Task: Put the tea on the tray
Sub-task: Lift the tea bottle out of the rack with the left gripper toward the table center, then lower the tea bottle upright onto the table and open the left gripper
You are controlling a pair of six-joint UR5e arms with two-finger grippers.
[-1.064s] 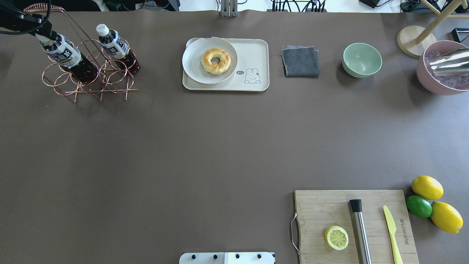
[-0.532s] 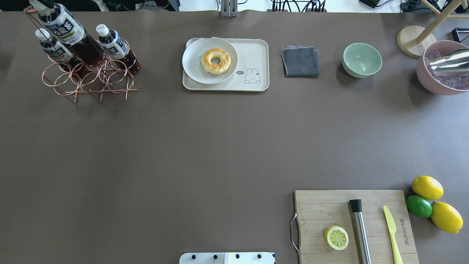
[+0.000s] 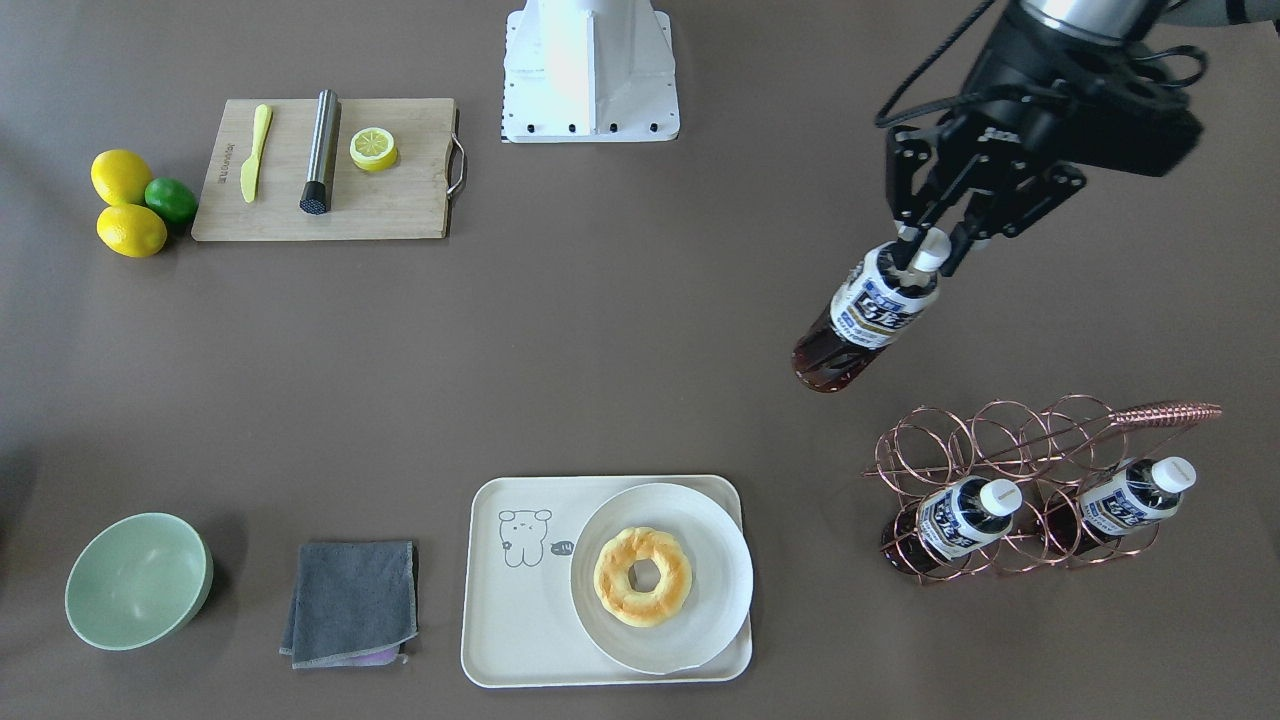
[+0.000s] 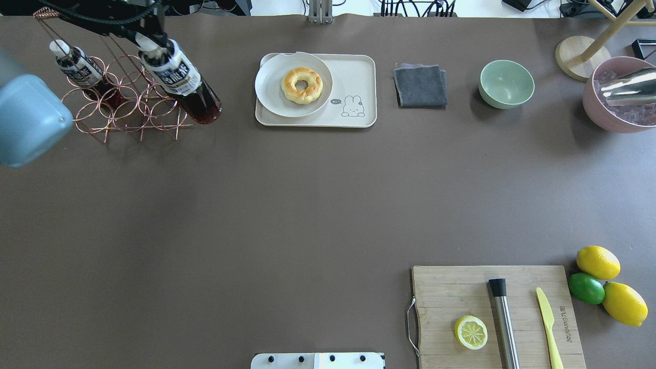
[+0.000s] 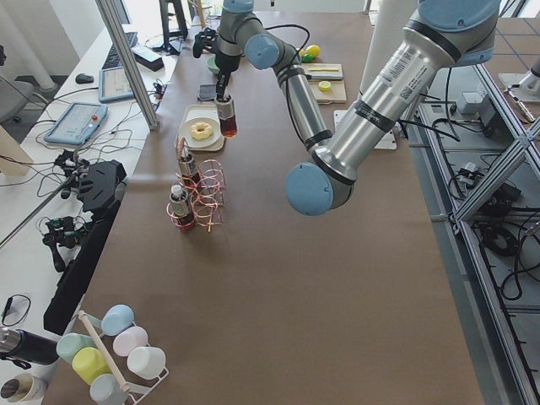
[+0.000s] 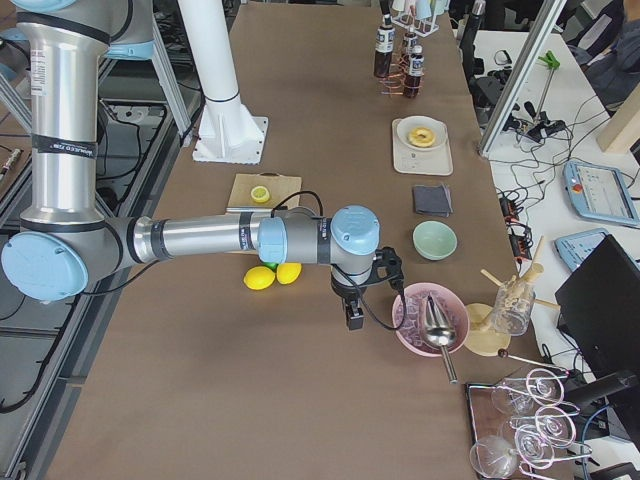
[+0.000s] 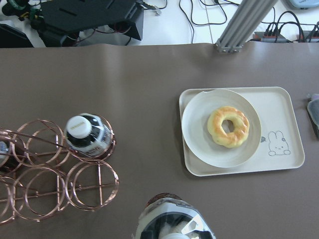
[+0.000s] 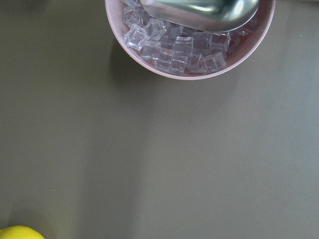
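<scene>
My left gripper (image 3: pixel 922 252) is shut on the white cap of a tea bottle (image 3: pixel 865 320) and holds it tilted in the air, clear of the copper wire rack (image 3: pixel 1000 430). In the overhead view the held bottle (image 4: pixel 179 82) hangs at the rack's right end, left of the cream tray (image 4: pixel 359 72). Two more bottles (image 3: pixel 960 520) stand in the rack. A round plate (image 4: pixel 271 87) with a doughnut covers the tray's left part. The left wrist view shows the held bottle's top (image 7: pixel 174 226) and the tray (image 7: pixel 284 124). My right gripper (image 6: pixel 352 318) shows only in the exterior right view; I cannot tell its state.
Right of the tray lie a grey cloth (image 4: pixel 420 85), a green bowl (image 4: pixel 506 83) and a pink bowl of ice with a metal scoop (image 4: pixel 617 115). A cutting board (image 4: pixel 441 292) with lemon half, muddler and knife is near right, beside lemons and a lime (image 4: pixel 597 261). My left elbow (image 4: pixel 28 123) overhangs the left edge.
The left gripper lifted the bottle out of the rack's left side, then carried it right, past the rack's right end, toward the tray. The left arm's elbow has come into view.
</scene>
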